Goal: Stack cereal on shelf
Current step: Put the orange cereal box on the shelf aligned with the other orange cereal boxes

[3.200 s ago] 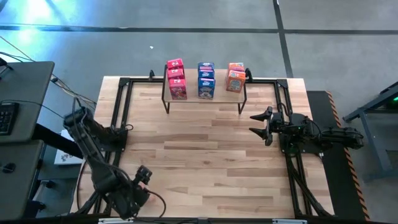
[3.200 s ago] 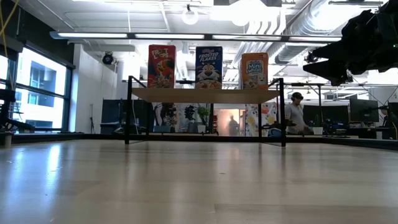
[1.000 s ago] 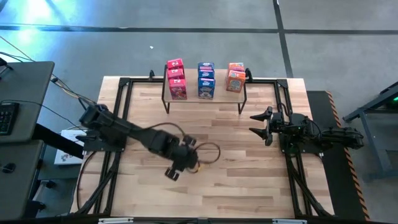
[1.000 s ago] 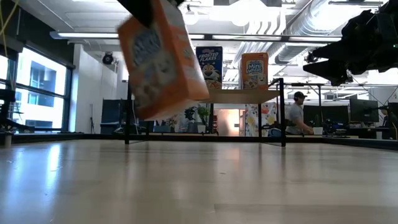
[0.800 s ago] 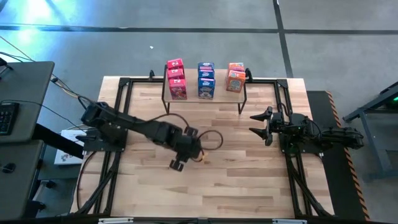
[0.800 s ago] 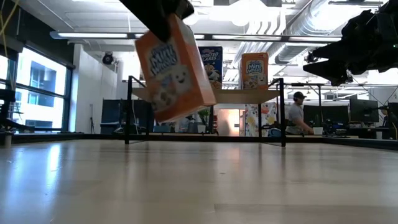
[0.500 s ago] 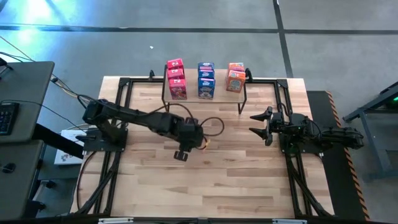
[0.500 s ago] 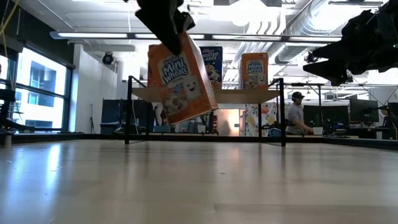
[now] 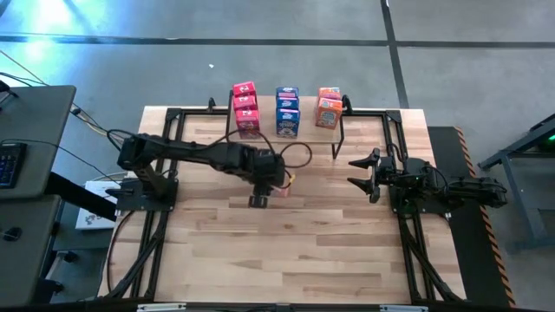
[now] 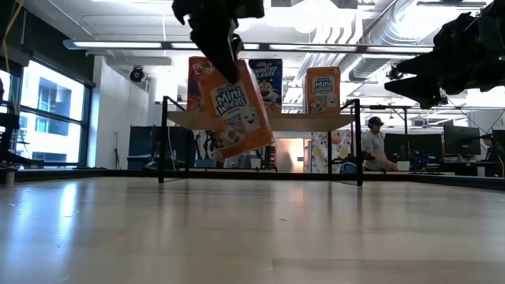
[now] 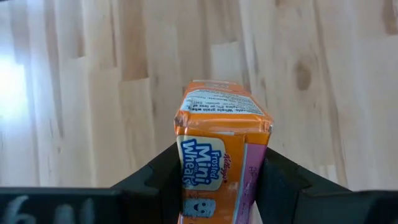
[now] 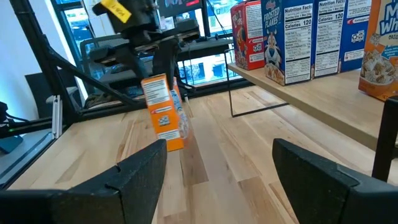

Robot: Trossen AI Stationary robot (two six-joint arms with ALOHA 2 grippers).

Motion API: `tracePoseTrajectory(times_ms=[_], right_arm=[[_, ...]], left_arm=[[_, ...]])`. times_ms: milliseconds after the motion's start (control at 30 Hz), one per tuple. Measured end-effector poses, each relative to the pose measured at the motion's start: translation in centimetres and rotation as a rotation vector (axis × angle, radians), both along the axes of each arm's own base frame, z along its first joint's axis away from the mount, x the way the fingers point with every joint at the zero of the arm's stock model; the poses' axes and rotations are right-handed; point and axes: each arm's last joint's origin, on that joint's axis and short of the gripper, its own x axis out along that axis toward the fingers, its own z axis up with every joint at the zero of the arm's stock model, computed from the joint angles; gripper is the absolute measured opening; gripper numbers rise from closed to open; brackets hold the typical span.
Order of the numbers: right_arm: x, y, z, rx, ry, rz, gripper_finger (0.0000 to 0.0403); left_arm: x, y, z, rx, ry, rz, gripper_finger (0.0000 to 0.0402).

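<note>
Left pincer (image 9: 276, 185) grips an orange cereal box (image 10: 235, 106) above the bench (image 9: 295, 251). Right pincer (image 9: 355, 172) waits, spread empty. I count eight on the shelf (image 10: 260, 120); one remains.

Nine cereal boxes show in all. Three are red boxes (image 9: 245, 106) and three are blue boxes (image 9: 287, 108), all six on the one shelf (image 10: 300, 121). Three are orange: two orange boxes (image 9: 329, 111) stand on the shelf, and a third orange box (image 10: 237, 106) hangs above the one worktop (image 9: 303, 251). There are two arms and two grippers, the left gripper (image 11: 214, 186) and the right gripper (image 9: 357, 172), each with two fingers. One person (image 10: 376, 146) shows in the room behind.
</note>
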Motion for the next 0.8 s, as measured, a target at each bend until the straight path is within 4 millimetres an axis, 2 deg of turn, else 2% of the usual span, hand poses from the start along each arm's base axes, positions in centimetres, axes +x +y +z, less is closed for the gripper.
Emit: tracePoseTrajectory(times_ms=[500,633,800], right_arm=[[0.0,-0.1,0.1,0.060,-0.024,-0.024,0.0284],[-0.1,-0.2,1.0,0.060,-0.118,-0.069,0.0284],[-0.2,0.0,2.2,0.010,-0.235,0.004,0.0284]], left_arm=[[0.0,1.8,0.0,-0.061,-0.018,0.180,0.0149],[0.2,1.8,0.1,-0.072,-0.039,0.200,0.0149],[0.6,1.8,0.3,-0.079,-0.083,0.204,0.0149]])
